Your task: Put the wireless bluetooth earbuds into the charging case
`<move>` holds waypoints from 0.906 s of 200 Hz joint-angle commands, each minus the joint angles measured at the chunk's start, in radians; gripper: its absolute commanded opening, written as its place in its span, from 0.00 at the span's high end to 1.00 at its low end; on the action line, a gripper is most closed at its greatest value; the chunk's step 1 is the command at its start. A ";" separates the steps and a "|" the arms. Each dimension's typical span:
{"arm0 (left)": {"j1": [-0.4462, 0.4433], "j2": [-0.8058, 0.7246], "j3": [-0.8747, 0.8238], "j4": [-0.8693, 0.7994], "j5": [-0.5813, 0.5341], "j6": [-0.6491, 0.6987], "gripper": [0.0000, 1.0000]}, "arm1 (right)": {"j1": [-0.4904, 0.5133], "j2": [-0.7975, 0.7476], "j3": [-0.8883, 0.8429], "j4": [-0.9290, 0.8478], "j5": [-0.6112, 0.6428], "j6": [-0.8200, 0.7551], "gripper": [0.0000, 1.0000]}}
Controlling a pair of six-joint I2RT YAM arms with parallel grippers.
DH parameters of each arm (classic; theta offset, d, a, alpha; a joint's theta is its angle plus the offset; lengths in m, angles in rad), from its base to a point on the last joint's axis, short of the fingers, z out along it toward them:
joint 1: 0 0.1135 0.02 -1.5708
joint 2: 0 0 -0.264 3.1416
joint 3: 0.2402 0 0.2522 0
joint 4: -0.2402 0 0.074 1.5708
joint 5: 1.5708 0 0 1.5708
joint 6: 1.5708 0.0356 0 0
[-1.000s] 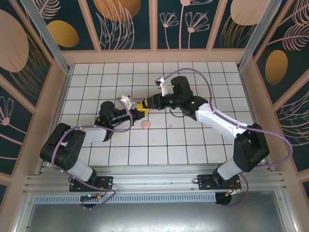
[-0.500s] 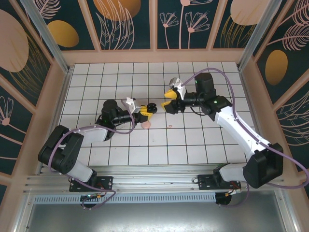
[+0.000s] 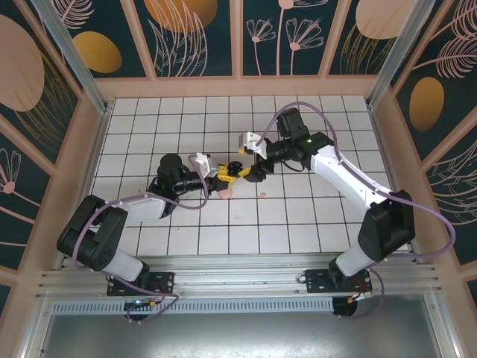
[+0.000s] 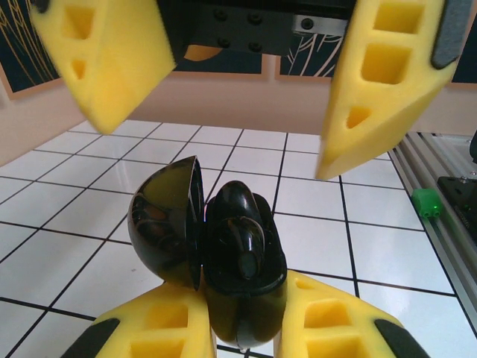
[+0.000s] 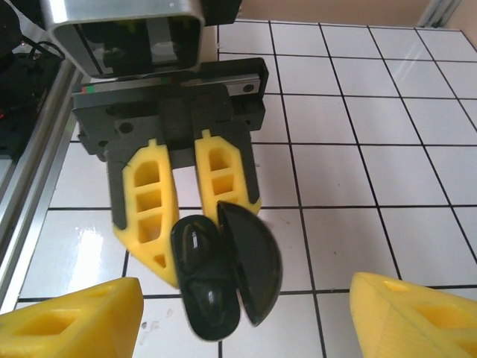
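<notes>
Black charging case (image 4: 223, 257), lid hinged open, is clamped at its base by the left gripper (image 4: 242, 332); can't tell if a bud sits inside. Right gripper (image 5: 246, 321) faces it head-on, jaws spread wide, holding nothing, not touching. Both arms reach to mid-floor. Below them on the tiled floor (image 3: 313, 224): round pink mark (image 3: 225, 192), and a tiny pink one nearby.

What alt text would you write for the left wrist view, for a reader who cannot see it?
The left gripper, yellow fingers at the bottom edge, is shut on a glossy black charging case whose lid stands open to the left. Beyond it, the right gripper hangs open, yellow fingers wide apart, above a white tiled floor.
</notes>
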 commanded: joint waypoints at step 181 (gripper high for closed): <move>-0.006 -0.009 0.033 -0.003 -0.060 -0.074 0.91 | -0.068 -0.314 -0.333 0.291 -0.154 0.230 0.47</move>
